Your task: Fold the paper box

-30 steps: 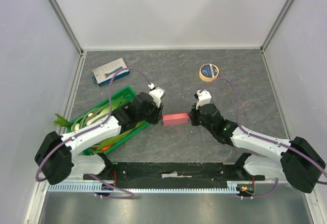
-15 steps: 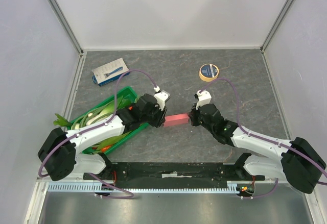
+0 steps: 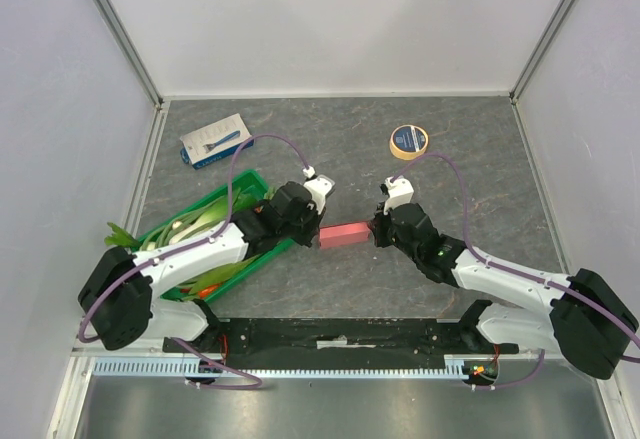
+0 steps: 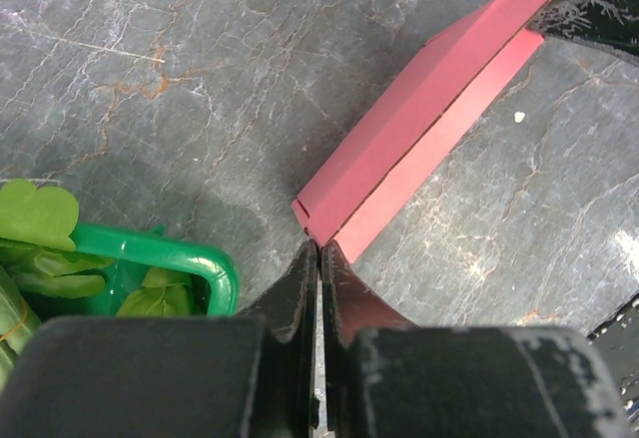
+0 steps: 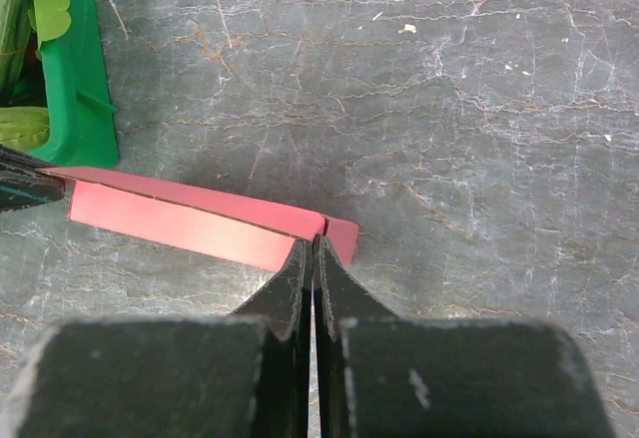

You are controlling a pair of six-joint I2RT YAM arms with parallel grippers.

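You had the pink-salmon long rectangular paper box (image 3: 343, 233) held up above the grey marbled surface (image 3: 350, 149) between the arms, its long walls already folded up. Your left pincer (image 4: 319, 250) was pinched together on its left end card. Your right pincer (image 5: 314, 246) was clamped on the opposite end. Judged step: closing the ends. The next move called for tucking an end flap without crushing the walls.

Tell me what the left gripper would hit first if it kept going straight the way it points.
The paper box: the left gripper looks closed right on its near end, with no gap between.
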